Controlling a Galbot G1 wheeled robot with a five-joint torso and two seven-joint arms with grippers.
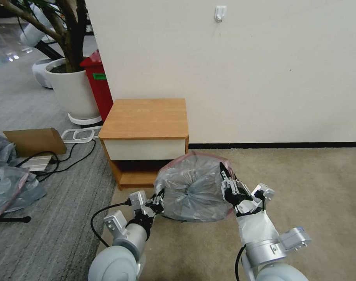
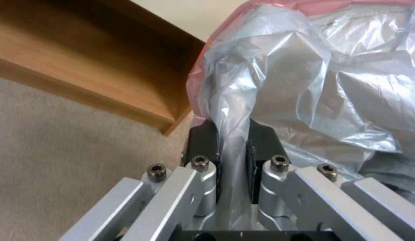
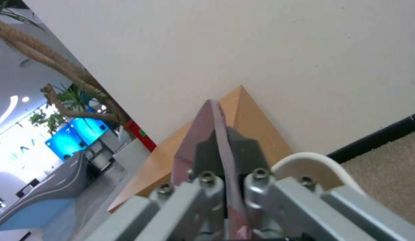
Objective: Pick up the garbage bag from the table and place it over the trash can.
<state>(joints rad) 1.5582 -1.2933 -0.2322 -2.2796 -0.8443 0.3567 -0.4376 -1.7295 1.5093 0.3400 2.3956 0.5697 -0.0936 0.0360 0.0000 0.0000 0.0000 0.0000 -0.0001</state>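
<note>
The garbage bag (image 1: 193, 187), crinkled grey plastic with a pinkish-red rim, hangs bulging in front of the table (image 1: 146, 117), just above the carpet. My left gripper (image 1: 159, 200) is shut on the bag's left side; the left wrist view has a fold of grey plastic (image 2: 279, 83) pinched between the black pads of the left gripper (image 2: 232, 134). At the bag's upper right edge my right gripper (image 1: 224, 177) is also shut, and the right wrist view has the right gripper (image 3: 220, 147) clamped on the reddish rim (image 3: 203, 134). A curved cream rim of the trash can (image 3: 307, 162) shows beside the right gripper; the bag hides it in the head view.
The wall stands right behind the table. A red bin (image 1: 98, 86) and a white plant pot (image 1: 70, 91) are at the back left. A cardboard box (image 1: 35, 141), cables (image 1: 68, 156) and a heap of plastic (image 1: 10, 179) lie left. Open beige carpet (image 1: 314, 187) stretches right.
</note>
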